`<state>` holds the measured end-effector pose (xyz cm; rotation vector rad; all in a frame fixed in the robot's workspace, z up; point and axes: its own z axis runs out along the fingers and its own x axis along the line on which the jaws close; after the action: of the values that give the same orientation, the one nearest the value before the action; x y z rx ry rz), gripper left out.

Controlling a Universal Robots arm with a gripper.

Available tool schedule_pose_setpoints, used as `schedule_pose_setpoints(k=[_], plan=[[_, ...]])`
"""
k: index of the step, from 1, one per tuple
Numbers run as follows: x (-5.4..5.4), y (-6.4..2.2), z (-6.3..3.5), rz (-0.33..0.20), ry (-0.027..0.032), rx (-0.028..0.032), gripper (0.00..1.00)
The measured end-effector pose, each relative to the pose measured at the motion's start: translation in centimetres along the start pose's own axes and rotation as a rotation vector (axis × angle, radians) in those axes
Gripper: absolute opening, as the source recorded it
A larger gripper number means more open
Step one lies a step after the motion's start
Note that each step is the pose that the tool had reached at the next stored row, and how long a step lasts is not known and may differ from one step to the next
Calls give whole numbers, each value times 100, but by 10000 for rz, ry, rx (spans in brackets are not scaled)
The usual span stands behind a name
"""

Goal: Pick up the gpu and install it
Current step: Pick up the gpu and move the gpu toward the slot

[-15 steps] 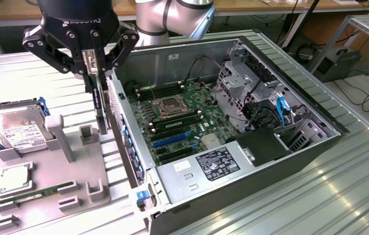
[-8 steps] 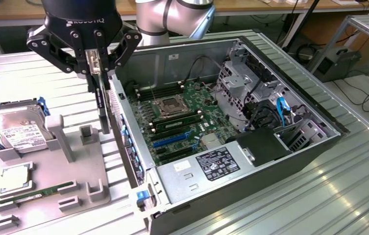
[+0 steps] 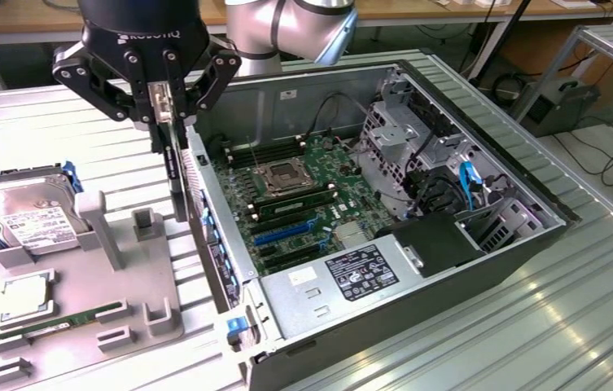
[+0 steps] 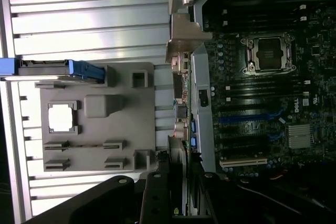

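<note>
Your jaws clamp the gpu [image 3: 177,187], which hangs upright and edge-on, apparently just above the open computer case's [image 3: 284,94] wall beside the grey tray [image 3: 121,281].

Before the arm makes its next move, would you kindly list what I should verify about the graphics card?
1. Graphics card clamped in the gripper: ok.
2. Card lifted off the grey tray: ok.
3. Card hanging upright: ok.
4. Card above the blue slots: not ok; it hangs at the case wall.
5. Blue slots empty: ok.
6. Card's lower edge clears the case wall: cannot tell.
</note>
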<state>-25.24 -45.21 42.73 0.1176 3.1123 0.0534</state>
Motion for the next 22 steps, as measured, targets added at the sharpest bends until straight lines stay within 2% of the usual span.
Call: schedule_pose_setpoints(k=[22], plan=[[-122, 9, 21, 0, 0, 0, 26]])
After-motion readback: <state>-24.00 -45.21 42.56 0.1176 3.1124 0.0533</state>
